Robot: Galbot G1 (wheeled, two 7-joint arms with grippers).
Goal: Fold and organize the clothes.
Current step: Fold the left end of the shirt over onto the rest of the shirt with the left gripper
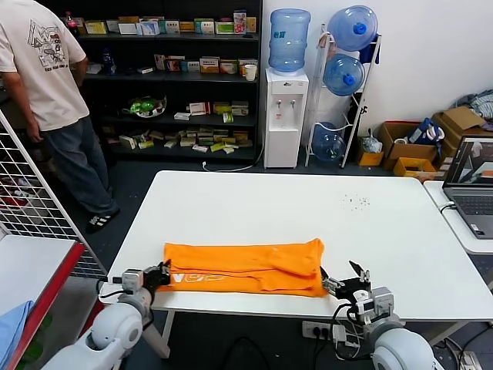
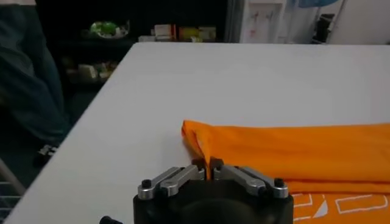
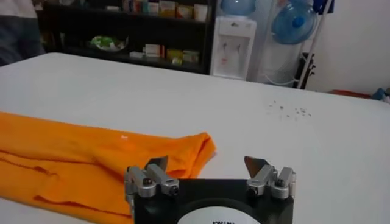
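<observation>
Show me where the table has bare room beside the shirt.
Bare table behind the orange T-shirt, up to the far edge, and rightward toward the laptop. Crowded: the near edge, where left gripper pinches fabric and right gripper sits open.

The T-shirt [image 1: 245, 267] on the table [image 1: 254, 208] is bright orange all over, with white lettering [image 1: 202, 278] along its near edge. The table is plain white. The left gripper [image 1: 159, 275] is black with silver-grey fingers [image 2: 177, 178], and the right gripper [image 1: 344, 280] shows the same black body and silvery fingers [image 3: 266, 176], with a white round patch on its housing. Behind, the water dispenser [image 1: 286, 117] is white under a pale blue bottle [image 1: 289, 39]. The man [image 1: 54, 100] wears a cream shirt with a dark printed graphic, and grey-blue jeans. A blue cloth [image 1: 12, 330] lies by a red-edged shelf [image 1: 48, 296].
</observation>
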